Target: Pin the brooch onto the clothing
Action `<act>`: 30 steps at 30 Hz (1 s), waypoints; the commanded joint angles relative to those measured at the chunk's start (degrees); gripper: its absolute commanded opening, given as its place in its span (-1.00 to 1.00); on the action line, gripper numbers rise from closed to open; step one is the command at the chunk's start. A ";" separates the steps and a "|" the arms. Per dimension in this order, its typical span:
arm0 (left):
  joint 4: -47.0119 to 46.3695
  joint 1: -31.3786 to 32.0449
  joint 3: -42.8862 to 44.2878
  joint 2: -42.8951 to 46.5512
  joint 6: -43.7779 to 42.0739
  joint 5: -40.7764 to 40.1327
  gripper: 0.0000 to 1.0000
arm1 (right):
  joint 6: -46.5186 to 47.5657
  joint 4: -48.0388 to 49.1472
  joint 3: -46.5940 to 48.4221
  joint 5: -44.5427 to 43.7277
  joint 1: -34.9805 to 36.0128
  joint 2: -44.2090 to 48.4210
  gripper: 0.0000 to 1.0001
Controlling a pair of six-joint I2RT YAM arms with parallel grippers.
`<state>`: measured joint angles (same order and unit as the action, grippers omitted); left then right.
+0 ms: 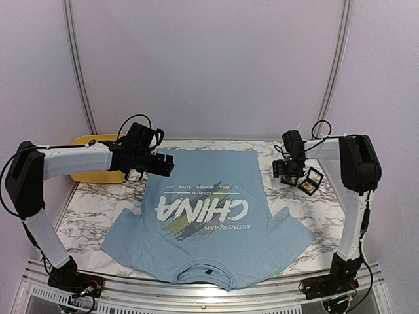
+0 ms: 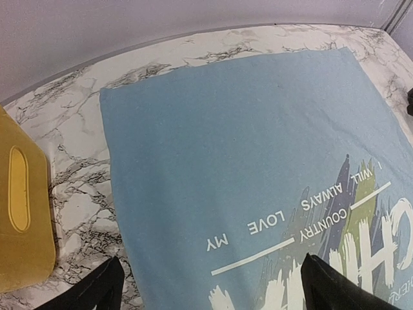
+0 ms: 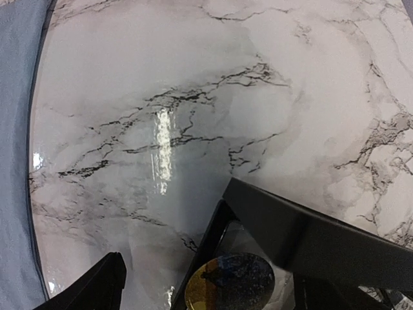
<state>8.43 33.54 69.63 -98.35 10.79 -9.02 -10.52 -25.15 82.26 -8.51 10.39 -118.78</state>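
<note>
Brooch (image 3: 229, 281): a round piece with a gold rim and a dark, glittering face, lying in an open black box (image 3: 303, 239). I can make out no long axis on it, and its pin is hidden. The box sits skewed on bare bench (image 1: 91, 209) at the far right, its lid raised on the side away from the shirt (image 1: 209, 196), near the shirt's right edge but apart from it.

Right tool (image 1: 287, 171): this is the nearer arm by a wide margin. In the top view it hangs just beside the box, on the side towards the shirt. In its wrist view the brooch shows low in the middle, in line with the gap between the fingers. The one finger (image 3: 97, 287) I can see plainly stands clear of the box; the other is lost against the black lid. I read the jaws as wide and holding nothing.

Judgement: the coming move turns on this alignment, a short descent onto the brooch with the lid close alongside.

Shirt: flat, collar towards the arm bases, hem towards the far edge.

Left tool (image 1: 162, 165): over the shirt's far left corner, well apart from the brooch, jaws wide and empty. A yellow tray (image 1: 91, 171) lies beyond it.
</note>
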 commanded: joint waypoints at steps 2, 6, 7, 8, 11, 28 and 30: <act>-0.52 0.55 0.22 0.55 -1.76 1.07 0.98 | -1.09 1.46 -0.72 4.48 0.15 0.31 0.59; -0.43 0.65 0.64 0.52 -2.54 0.89 0.98 | -1.62 1.93 -2.42 6.13 0.17 1.51 0.33; -0.35 0.65 0.68 0.54 -2.72 0.90 0.98 | -1.56 1.94 -2.71 6.14 0.13 1.73 0.29; -0.34 0.65 0.62 0.55 -2.82 0.88 0.98 | -1.43 1.94 -3.01 6.14 0.03 2.01 0.24; -0.19 0.74 0.56 0.66 -3.03 0.85 0.98 | -0.93 1.75 -3.57 5.59 0.05 2.56 0.06; 0.12 0.77 -0.28 1.68 -4.28 0.48 0.98 | 1.71 2.48 -5.21 7.90 -0.02 6.69 -0.34; 0.01 0.79 -0.28 1.92 -4.37 0.76 0.98 | 2.02 3.06 -5.86 9.77 -0.05 7.61 -0.34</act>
<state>8.38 34.13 69.58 -98.35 7.33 -8.47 -9.76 -23.14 77.34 -1.63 10.37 -114.41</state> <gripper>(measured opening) 0.989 0.358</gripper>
